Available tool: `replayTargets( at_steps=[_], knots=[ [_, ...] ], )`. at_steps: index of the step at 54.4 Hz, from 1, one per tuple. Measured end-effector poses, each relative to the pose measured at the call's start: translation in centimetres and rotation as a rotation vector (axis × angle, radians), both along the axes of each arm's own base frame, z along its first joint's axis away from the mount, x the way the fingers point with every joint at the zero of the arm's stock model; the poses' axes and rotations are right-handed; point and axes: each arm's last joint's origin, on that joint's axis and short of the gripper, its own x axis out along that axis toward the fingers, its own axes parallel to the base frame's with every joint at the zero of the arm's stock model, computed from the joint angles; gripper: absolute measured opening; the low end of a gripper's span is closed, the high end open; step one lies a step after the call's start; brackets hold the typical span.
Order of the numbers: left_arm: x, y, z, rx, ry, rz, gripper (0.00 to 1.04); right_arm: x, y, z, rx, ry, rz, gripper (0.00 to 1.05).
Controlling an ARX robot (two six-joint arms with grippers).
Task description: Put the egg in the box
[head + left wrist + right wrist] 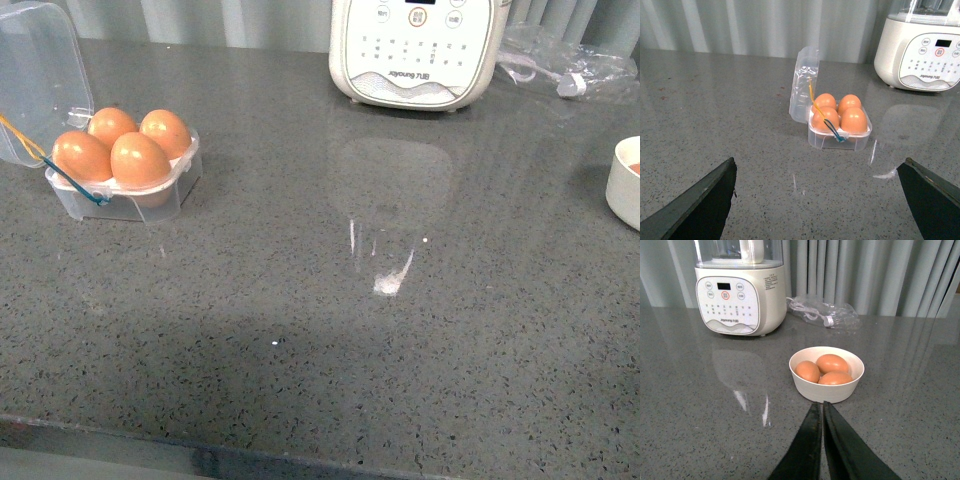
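Note:
The box (120, 202) is a clear plastic carton at the far left of the counter, its lid (35, 70) standing open. Several orange-brown eggs (140, 160) fill its cups; I cannot tell the task's egg apart from the others. In the left wrist view the box (815, 140) and its eggs (854, 120) lie ahead of my left gripper (819, 161), which is open, empty and well short of them. My right gripper (820, 404) is shut on nothing, its tips just short of a white bowl (825, 390) holding three brown eggs (832, 362). Neither arm shows in the front view.
A white appliance with buttons (415, 50) stands at the back of the grey counter. A crumpled plastic bag with a cable (565, 65) lies at the back right. The bowl (622, 190) sits at the right edge of the front view. The counter's front edge (300, 435) runs close by.

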Motion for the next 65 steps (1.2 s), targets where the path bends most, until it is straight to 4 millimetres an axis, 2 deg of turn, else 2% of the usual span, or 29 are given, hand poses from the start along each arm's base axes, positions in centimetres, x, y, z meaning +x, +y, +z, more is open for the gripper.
replayTargets(
  at_steps=[8, 24, 65],
  knots=[
    [0.00, 0.00, 0.00, 0.000, 0.000, 0.000, 0.98, 0.00, 0.00, 0.00, 0.000, 0.000, 0.000, 0.34],
    [0.00, 0.00, 0.00, 0.000, 0.000, 0.000, 0.98, 0.00, 0.00, 0.00, 0.000, 0.000, 0.000, 0.99],
    [0.07, -0.03, -0.14, -0.008, 0.036, 0.013, 0.98, 0.00, 0.00, 0.00, 0.002, 0.000, 0.000, 0.97]
  ],
)
